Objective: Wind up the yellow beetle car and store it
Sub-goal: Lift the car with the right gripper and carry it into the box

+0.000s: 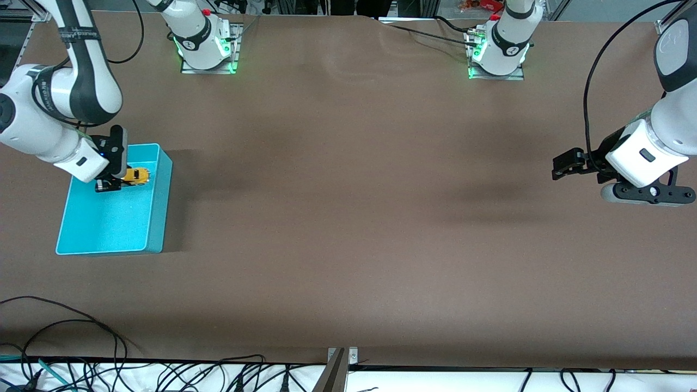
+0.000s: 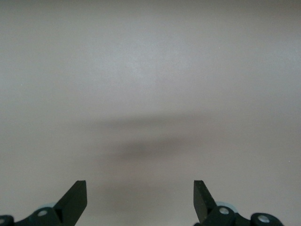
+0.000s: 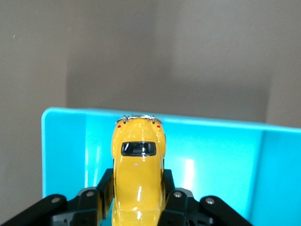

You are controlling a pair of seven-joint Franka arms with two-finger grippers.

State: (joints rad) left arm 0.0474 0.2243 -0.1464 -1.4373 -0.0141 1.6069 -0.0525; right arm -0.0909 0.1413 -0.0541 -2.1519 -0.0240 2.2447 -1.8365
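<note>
Right now the right hand (image 1: 115,177) pinches the yellow beetle car (image 1: 136,175) over the turquoise bin (image 1: 158,207); the left hand (image 1: 563,166) waits spread.

Two arms, white glossy shells with dark grey joint bands; small round logo on each lower segment. Bases on metal plates, green lights at the foot, red button on top. Black cable loops along the left arm's wrist.

Left gripper (image 1: 556,166): black, angular fingers (image 2: 75,197), silver screws just back of the tips.

Right gripper (image 1: 111,182): black, same screws beside its fingers (image 3: 171,188); white wrist block above it.
</note>
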